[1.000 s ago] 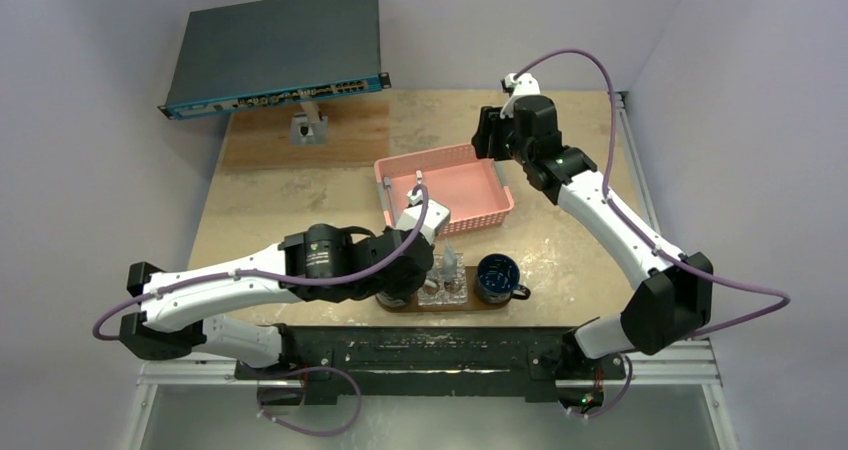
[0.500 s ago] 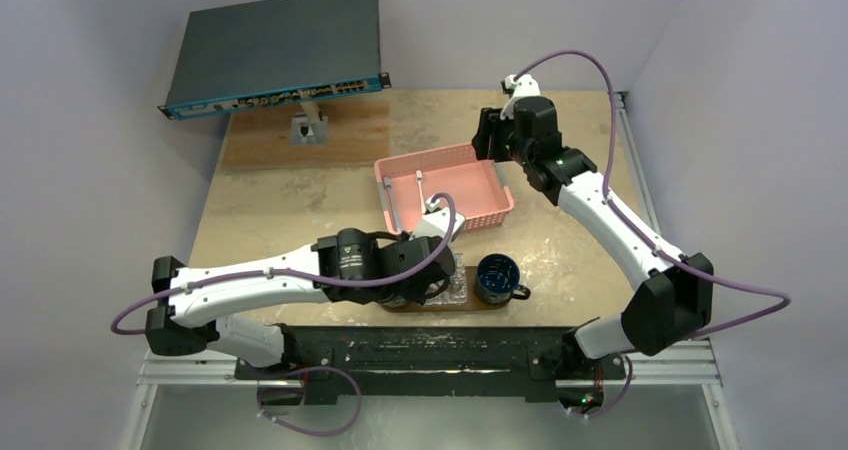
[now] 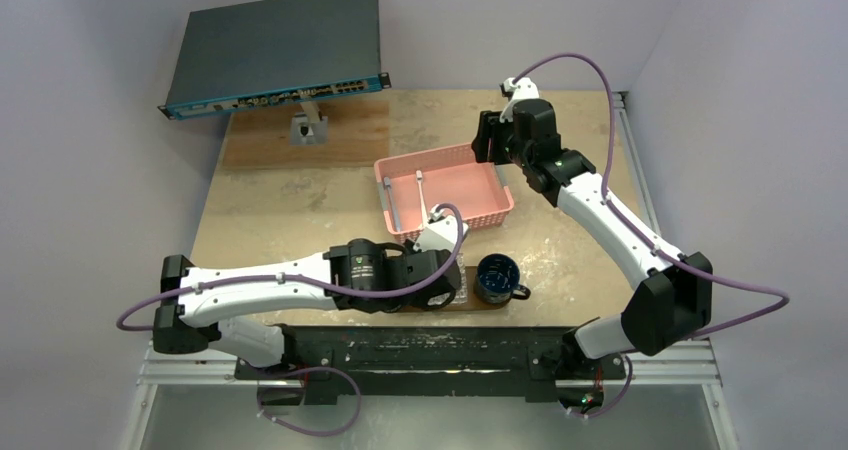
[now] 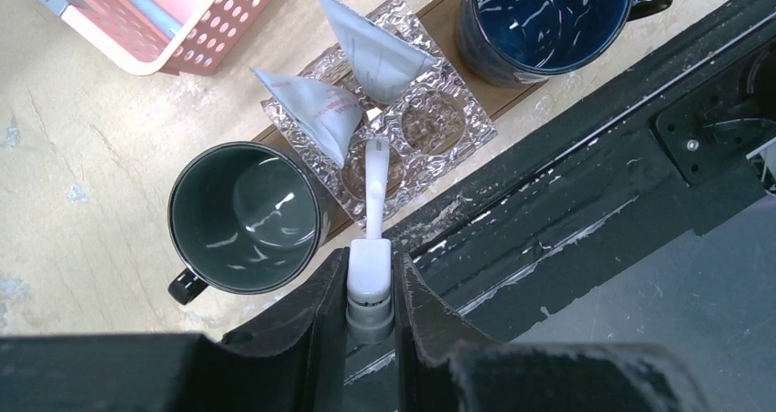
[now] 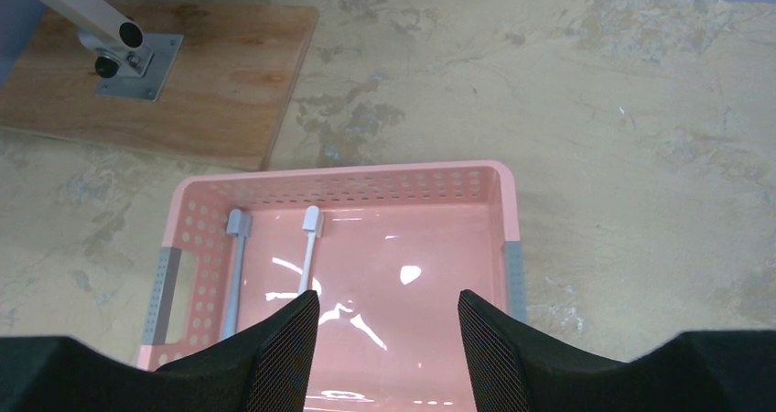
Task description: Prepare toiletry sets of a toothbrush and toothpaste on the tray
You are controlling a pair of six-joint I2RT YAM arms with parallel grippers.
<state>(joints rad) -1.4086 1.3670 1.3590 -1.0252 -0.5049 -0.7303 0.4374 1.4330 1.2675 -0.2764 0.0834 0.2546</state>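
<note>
The left arm (image 3: pixel 290 282) has lowered a little in front of the pink lattice plastic basket (image 3: pixel 447 196). Seen from above, its wrist now covers the crinkled silver foil holder (image 4: pixel 435 124), which was in plain sight a second ago in the middle of the flat dark brown wooden tray (image 4: pixel 511 94).

The left gripper (image 4: pixel 371 264) has its jaws closed narrowly on the head end of a slim white toothbrush (image 4: pixel 375 178). The handle end points at the foil holder; whether it touches the foil I cannot tell. Two small white squeeze tubes (image 4: pixel 316 110) stand tilted in that holder, between a dark mug (image 4: pixel 245 218) at the tray's left end and a dark blue glazed mug (image 4: pixel 547 18) at its right end.

The right arm (image 3: pixel 610 225) has barely shifted. The right gripper (image 5: pixel 386 304) hangs over the basket with its jaws wide apart and empty. Below it lie another white toothbrush (image 5: pixel 309 247) and a grey stick-like brush (image 5: pixel 234 265).

The carry looks finished, so setting the brush down on the tray is the step in hand. That would put one brush beside the tubes, with a second brush in the basket not yet fetched.
</note>
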